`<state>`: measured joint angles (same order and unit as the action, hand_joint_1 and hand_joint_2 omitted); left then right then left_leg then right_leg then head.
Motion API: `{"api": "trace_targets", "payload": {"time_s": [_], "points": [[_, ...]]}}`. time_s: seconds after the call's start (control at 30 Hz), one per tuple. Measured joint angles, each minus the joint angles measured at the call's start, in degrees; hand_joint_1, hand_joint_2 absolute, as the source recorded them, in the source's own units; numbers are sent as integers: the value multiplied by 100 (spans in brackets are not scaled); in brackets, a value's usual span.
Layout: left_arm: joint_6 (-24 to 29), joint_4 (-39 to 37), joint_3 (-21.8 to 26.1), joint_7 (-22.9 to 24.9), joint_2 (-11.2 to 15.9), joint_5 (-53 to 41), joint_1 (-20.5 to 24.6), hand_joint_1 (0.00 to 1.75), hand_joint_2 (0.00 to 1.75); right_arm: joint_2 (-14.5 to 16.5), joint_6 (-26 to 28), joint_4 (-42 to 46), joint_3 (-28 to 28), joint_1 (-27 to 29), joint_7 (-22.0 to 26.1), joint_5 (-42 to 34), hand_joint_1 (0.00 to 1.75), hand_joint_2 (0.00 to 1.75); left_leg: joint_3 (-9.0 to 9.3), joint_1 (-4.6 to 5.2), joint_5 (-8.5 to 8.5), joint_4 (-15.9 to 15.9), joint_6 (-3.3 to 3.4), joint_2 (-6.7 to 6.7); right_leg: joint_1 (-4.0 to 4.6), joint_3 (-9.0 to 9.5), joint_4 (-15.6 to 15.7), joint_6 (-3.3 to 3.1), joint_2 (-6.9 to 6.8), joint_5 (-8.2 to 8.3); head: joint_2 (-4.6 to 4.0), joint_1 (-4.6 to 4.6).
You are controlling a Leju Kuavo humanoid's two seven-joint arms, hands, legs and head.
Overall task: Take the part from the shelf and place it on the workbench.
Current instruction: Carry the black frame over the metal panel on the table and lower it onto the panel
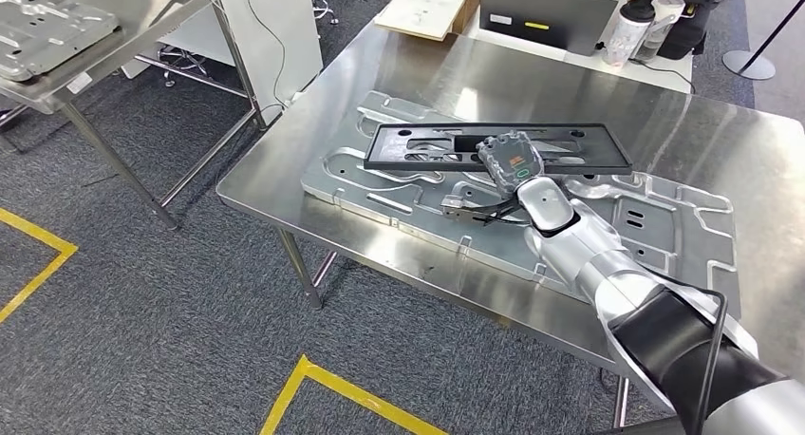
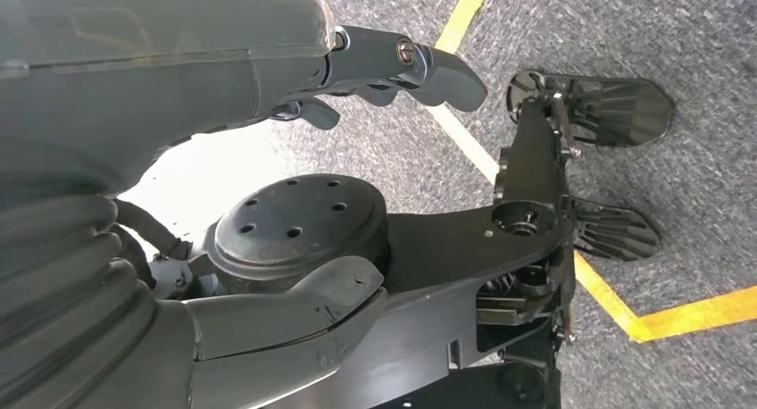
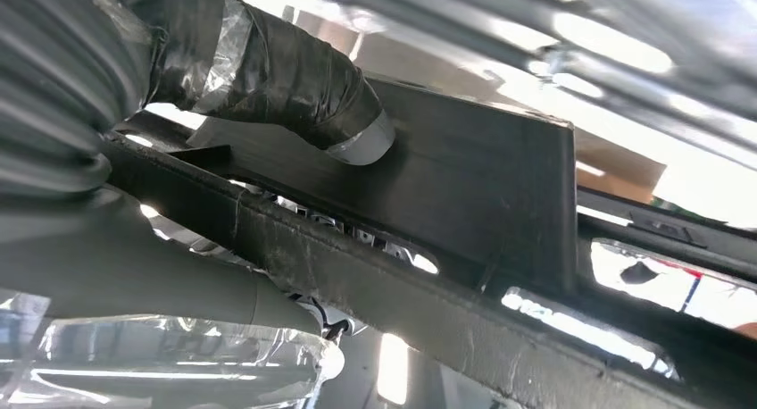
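The part [image 1: 446, 145] is a long black rectangular frame with cut-outs. It is held in the air above a silver stamped metal panel [image 1: 664, 217] on the steel workbench [image 1: 313, 150]. My right hand [image 1: 511, 164] grips the frame's near long edge around its middle. In the right wrist view a taped finger [image 3: 295, 79] presses on the part's flat black face [image 3: 473, 177], with the thumb under the edge. My left hand [image 2: 178, 79] hangs over the carpet with its fingers apart and nothing in it.
A second steel table [image 1: 142, 17] at the far left carries another stamped panel [image 1: 47, 27]. A cardboard box [image 1: 427, 8] and bottles [image 1: 631, 27] stand along the workbench's far edge. Yellow tape [image 1: 323, 383] marks the grey carpet.
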<state>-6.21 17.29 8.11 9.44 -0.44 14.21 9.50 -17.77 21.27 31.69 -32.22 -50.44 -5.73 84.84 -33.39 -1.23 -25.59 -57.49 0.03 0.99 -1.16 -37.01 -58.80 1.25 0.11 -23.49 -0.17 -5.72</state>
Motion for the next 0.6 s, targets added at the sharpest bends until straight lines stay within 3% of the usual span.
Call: {"api": "trace_targets", "payload": {"time_s": [0.43,0.6], "points": [[-94,0,127,2,-10,60,4,0,175,262,-21,-30,0,13,46,-13,175,175,-7,14,-9,-26,-5,-4,-11,14,5,3,-9,2,0,-1],[-69,0,158,2,-25,52,5,0,175,279,-292,-8,-8,12,-412,281,175,175,-7,14,-11,-28,-5,-5,-12,14,5,3,-9,2,0,1]]}}
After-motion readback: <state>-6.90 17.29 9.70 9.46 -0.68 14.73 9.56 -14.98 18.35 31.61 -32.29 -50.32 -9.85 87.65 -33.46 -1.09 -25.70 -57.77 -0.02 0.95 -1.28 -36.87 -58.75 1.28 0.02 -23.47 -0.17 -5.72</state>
